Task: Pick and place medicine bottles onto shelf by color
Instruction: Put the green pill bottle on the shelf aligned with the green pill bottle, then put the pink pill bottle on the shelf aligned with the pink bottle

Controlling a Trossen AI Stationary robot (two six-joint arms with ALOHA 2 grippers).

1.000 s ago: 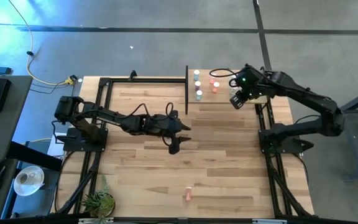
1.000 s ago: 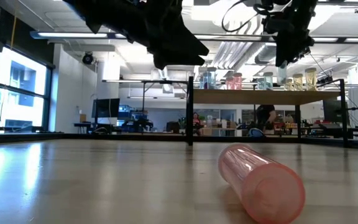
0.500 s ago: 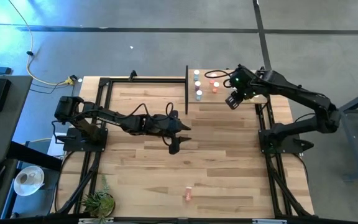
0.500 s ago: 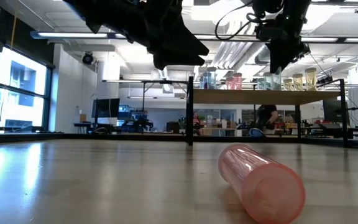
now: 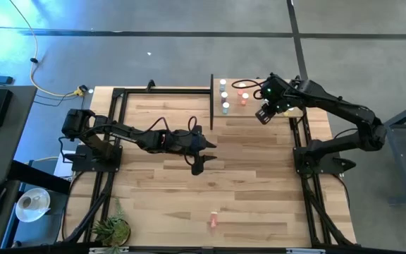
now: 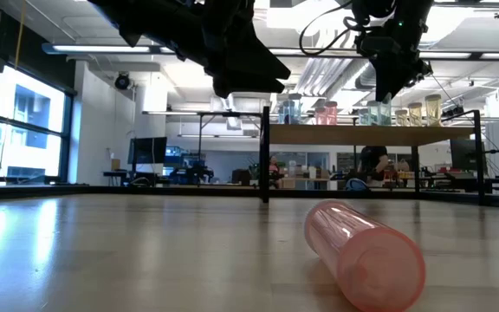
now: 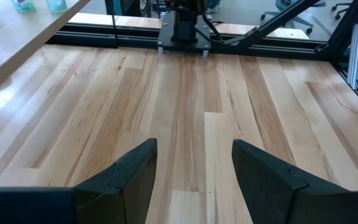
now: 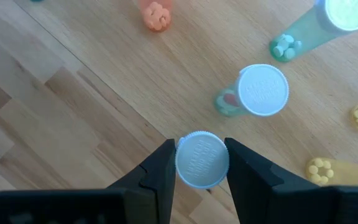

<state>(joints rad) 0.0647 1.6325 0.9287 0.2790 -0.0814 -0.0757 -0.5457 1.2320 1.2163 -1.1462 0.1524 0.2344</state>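
Observation:
The shelf (image 5: 235, 111) stands at the table's far right; in the low view (image 6: 336, 134) it carries a row of upright bottles. Blue bottles (image 5: 224, 96) and red ones (image 5: 244, 99) stand on its left part. My right gripper (image 5: 262, 114) hangs over the shelf, shut on a white-capped bottle (image 8: 202, 160) whose body is hidden under its cap. Teal bottles (image 8: 263, 92) and yellow ones (image 8: 321, 168) stand close around it. A pink bottle (image 5: 213, 221) lies on its side near the table's near edge, large in the low view (image 6: 366, 256). My left gripper (image 5: 197, 166) is open and empty over the table's middle (image 7: 194, 171). My right gripper pinches the bottle's white cap (image 8: 191, 163) between its two fingers, one on each side. The fingers come from above, pointing down. The bottle stands upright in the hold. I cannot tell whether its bottom rests on the shelf.
Black frame posts and rails (image 5: 211, 102) edge the shelf and the table. The shelf's edge (image 7: 17, 43) shows in the left wrist view. Bare wooden tabletop (image 5: 259, 183) lies between the shelf and the pink bottle. A small plant (image 5: 111, 229) sits at the near left corner.
My right gripper has gone a little toward the table's left edge over the shelf, still shut on the bottle, and has then kept still.

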